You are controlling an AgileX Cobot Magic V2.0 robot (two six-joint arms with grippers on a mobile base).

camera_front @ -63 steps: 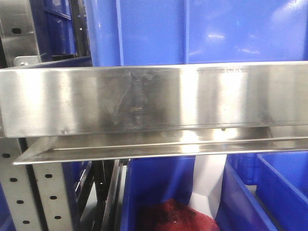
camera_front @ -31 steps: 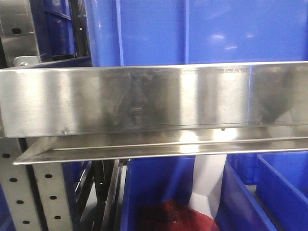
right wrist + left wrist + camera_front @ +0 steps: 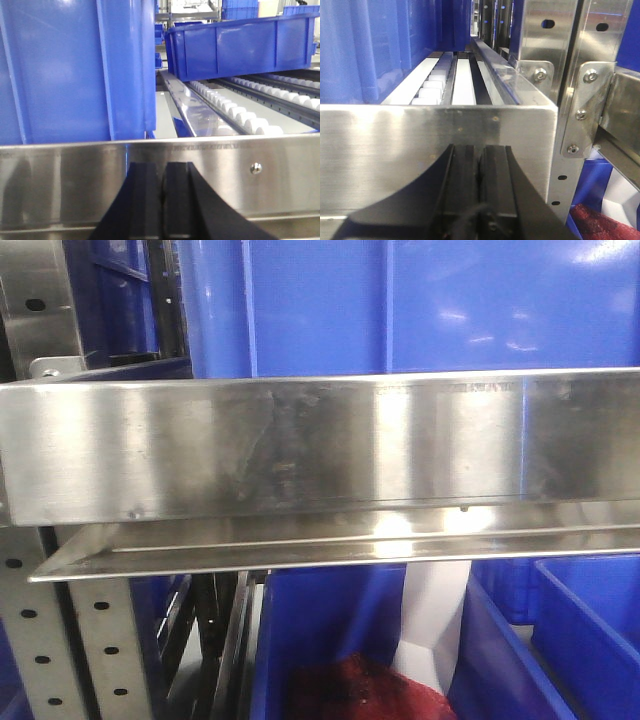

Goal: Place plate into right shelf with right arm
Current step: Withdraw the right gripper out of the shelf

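both grippers are matte black: the left gripper (image 3: 479,192) shows two ribbed rectangular fingers, flared shoulders and a thin cable; the right gripper (image 3: 161,200) looks alike.

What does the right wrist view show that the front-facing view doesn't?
Only the right wrist view shows the right hand, fingers together, and white rollers under a tilted blue bin. Only the front-facing view shows something red in a lower bin and the perforated upright. Both show the steel shelf lip and blue bins. No plate appears.

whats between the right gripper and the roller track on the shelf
In the right wrist view, the shelf's steel front lip stands between the shut right gripper and the white rollers.
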